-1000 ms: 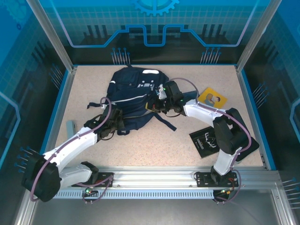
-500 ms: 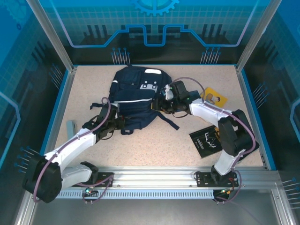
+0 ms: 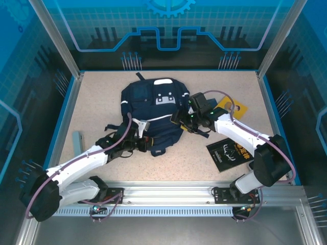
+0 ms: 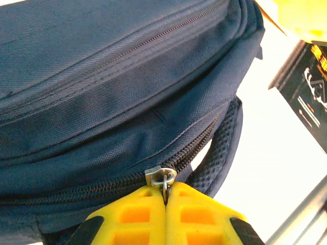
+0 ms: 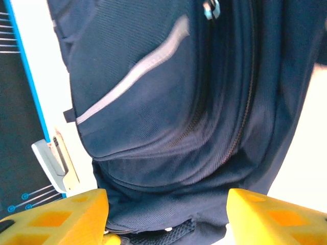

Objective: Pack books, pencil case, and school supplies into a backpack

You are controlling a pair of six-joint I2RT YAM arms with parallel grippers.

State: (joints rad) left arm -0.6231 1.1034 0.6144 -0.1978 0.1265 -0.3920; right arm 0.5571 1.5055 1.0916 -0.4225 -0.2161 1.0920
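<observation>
At left claw [image 4: 164, 193], seemingly, backpack zip [image 4: 162, 176]

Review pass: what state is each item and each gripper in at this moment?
backpack: lying flat on the table, front up.
left gripper: shut on the backpack's zipper pull.
right gripper: open, jaws wide apart over the backpack.
yellow book: flat on the table, not packed.
black book: flat on the table, not packed.
pencil case: on the table by its left edge, not packed.
</observation>
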